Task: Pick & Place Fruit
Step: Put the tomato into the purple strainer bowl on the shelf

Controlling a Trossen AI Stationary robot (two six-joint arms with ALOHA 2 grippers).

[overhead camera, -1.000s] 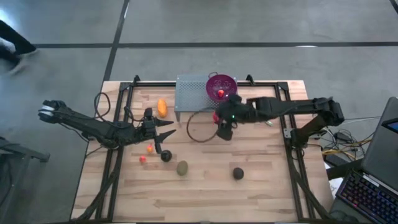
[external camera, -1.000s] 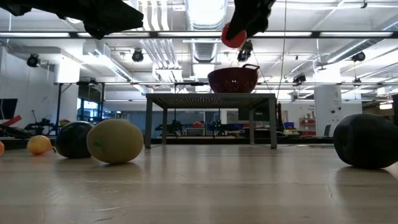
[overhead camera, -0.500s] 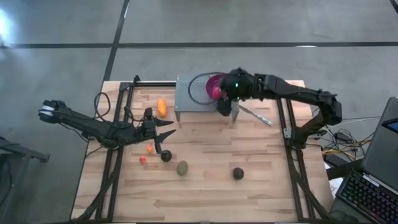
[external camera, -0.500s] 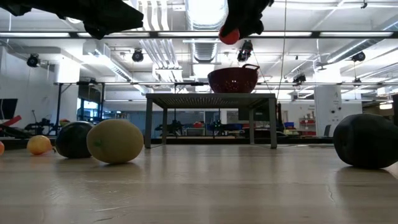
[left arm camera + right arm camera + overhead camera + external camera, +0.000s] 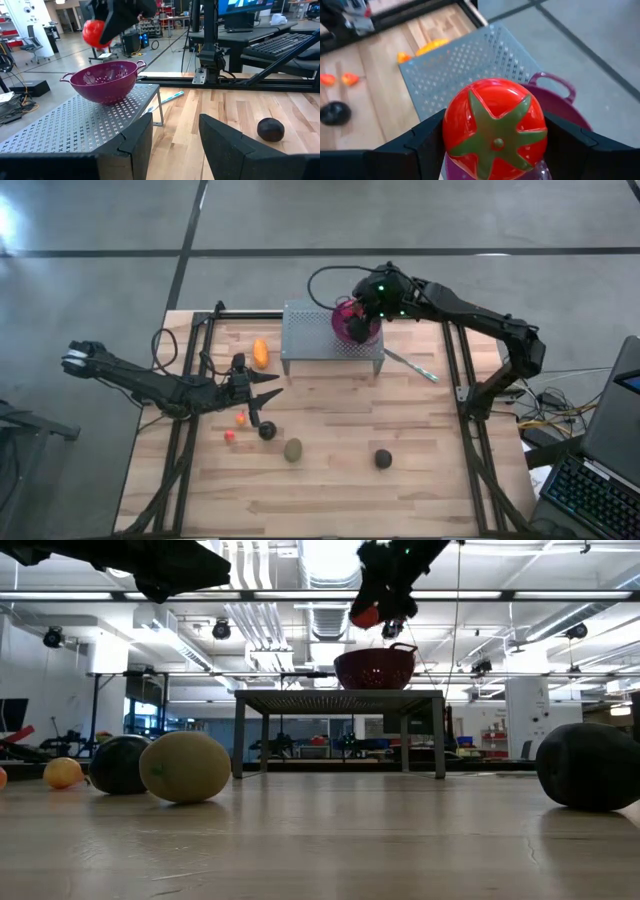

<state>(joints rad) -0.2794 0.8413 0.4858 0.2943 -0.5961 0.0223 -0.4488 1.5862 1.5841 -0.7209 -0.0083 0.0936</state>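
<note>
Right jaws (image 5: 495,145) clamping red tomato (image 5: 494,127)

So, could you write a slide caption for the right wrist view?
Right gripper holds a red tomato with green star-shaped top above the purple perforated bowl.

- No text, label, brand, number or sign can be read in any of the four views — not on the table, the arms or the fruit.
- The screens in the room behind show only bright patches — nothing legible.
</note>
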